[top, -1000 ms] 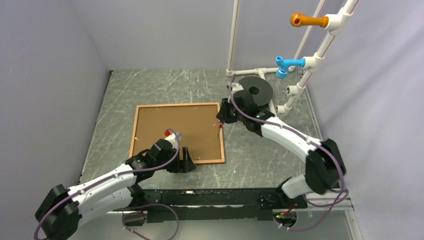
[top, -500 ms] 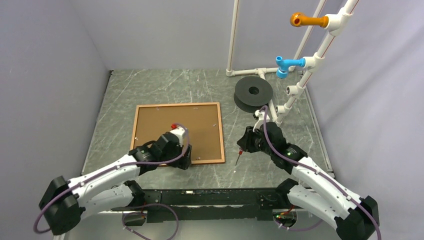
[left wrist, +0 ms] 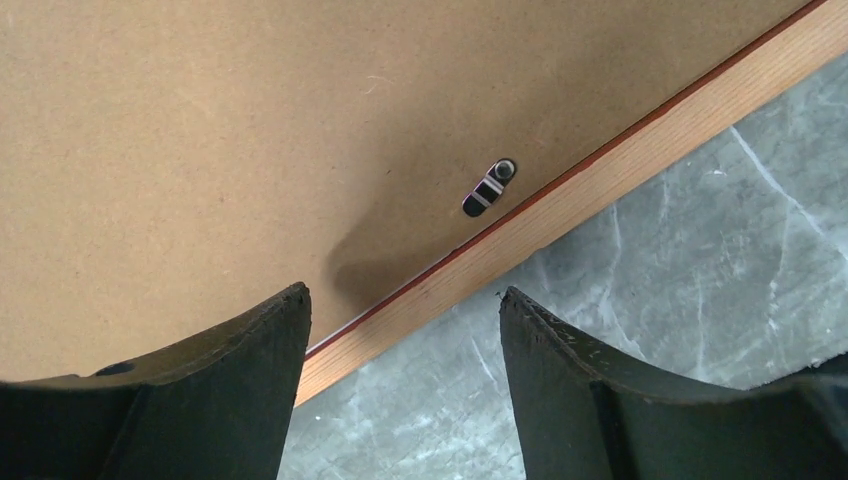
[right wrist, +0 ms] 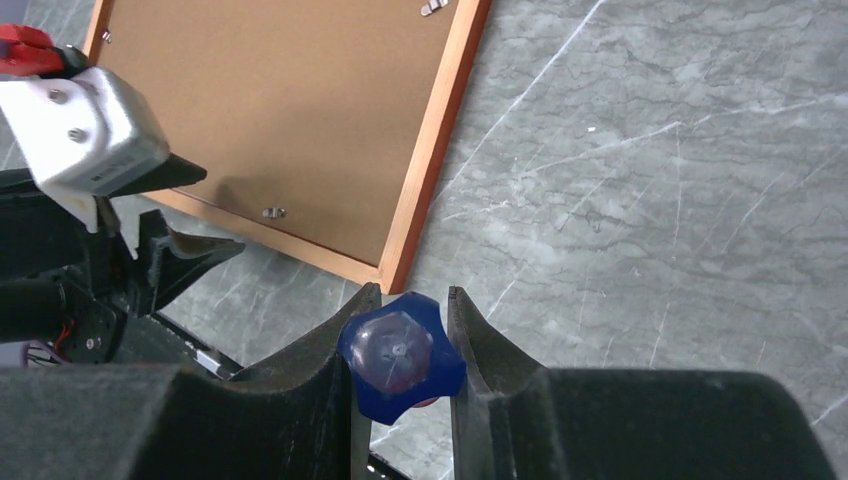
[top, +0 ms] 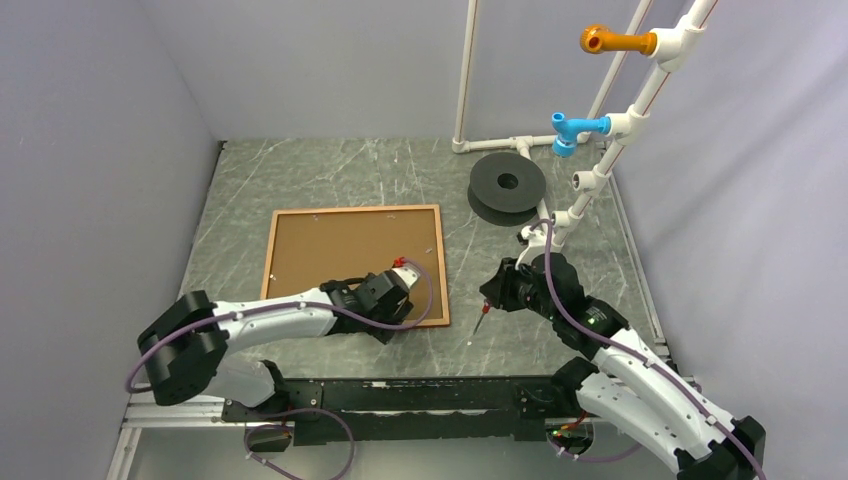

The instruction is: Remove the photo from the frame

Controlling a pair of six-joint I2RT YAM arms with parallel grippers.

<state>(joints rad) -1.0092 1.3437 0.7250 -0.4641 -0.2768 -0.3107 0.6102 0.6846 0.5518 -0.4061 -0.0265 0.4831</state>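
Showing: the frame [top: 441, 262] lying flat, back side up, on the grey marbled table [top: 330, 170].
Frame position: left of the table's middle, nearer the near edge than the far edge, well apart from the right edge.
Frame appearance: thin reddish-brown wooden rails; in the left wrist view the back of the near rail is paler wood with a fine red line along its inner edge.
Backing panel [top: 345, 250]: plain brown fibreboard filling the frame.
Metal clip [left wrist: 489, 187]: small, on the panel just beside the near rail.
Left gripper [left wrist: 400, 300]: jaws spread wide, gripping nothing, over the near rail close to the frame's near right corner.
Right gripper [right wrist: 410, 296]: fingers pinching a blue-handled tool [right wrist: 400, 360], over bare table just right of that same corner.
Far right corner of the table: black disc [top: 508, 185] and white pipe stand [top: 465, 90].
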